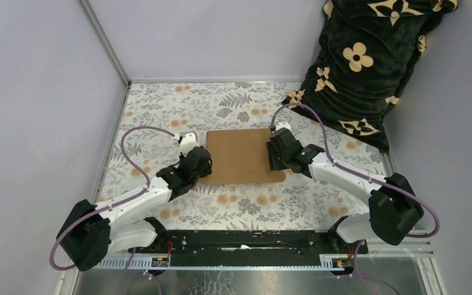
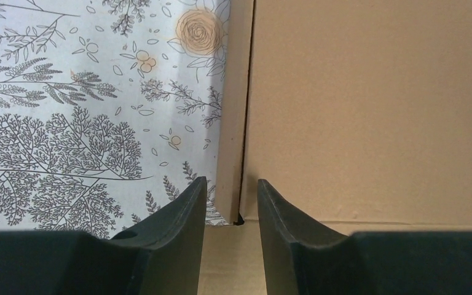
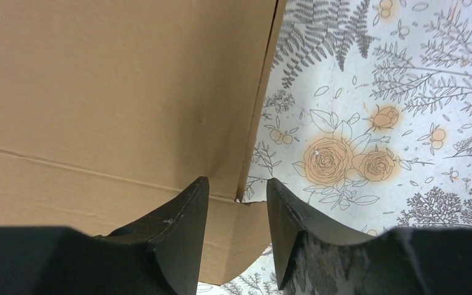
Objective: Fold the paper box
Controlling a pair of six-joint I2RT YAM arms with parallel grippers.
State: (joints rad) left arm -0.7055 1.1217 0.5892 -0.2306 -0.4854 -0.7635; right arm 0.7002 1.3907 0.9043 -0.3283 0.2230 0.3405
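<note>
Straddling opposite side edges of the brown corrugated-cardboard paper box mid-frame, left gripper and right gripper stand half-open, clamping nothing; floral tablecloth shows all round.

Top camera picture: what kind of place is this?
Probably a robot practice booth, not a home. Plain grey panel walls fence the flowery table, a white-and-black left arm and right arm are bolted to a black rail, and a flat brown cardboard box lies between them.
</note>
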